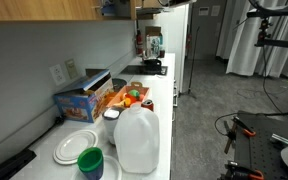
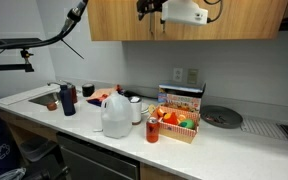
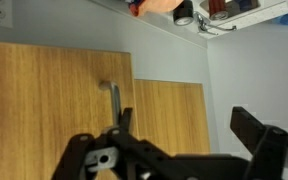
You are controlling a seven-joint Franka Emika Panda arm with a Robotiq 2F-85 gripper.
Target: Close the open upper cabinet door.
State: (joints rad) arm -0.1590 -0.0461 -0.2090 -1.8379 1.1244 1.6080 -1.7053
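The upper cabinet door (image 3: 54, 100) is a light-brown wooden panel with a small silver bar handle (image 3: 114, 98). In the wrist view it fills the left side and stands nearer the camera than the neighbouring panel (image 3: 169, 115), so it looks slightly ajar. My gripper (image 3: 184, 115) is open and empty. Its left finger is close beside the handle and its right finger is in front of the grey wall. In an exterior view the gripper (image 2: 147, 8) is up against the front of the row of upper cabinets (image 2: 109, 20). The cabinets also run along the top of an exterior view (image 1: 44, 8).
Below is a white counter (image 2: 234, 140) with a milk jug (image 2: 116, 115), a box of fruit (image 2: 176, 122), a dark plate (image 2: 222, 117), cups and a sink (image 2: 44, 98). White plates (image 1: 74, 146) and a green cup (image 1: 90, 162) sit nearer. A tall white appliance (image 1: 184, 50) stands at the counter's end.
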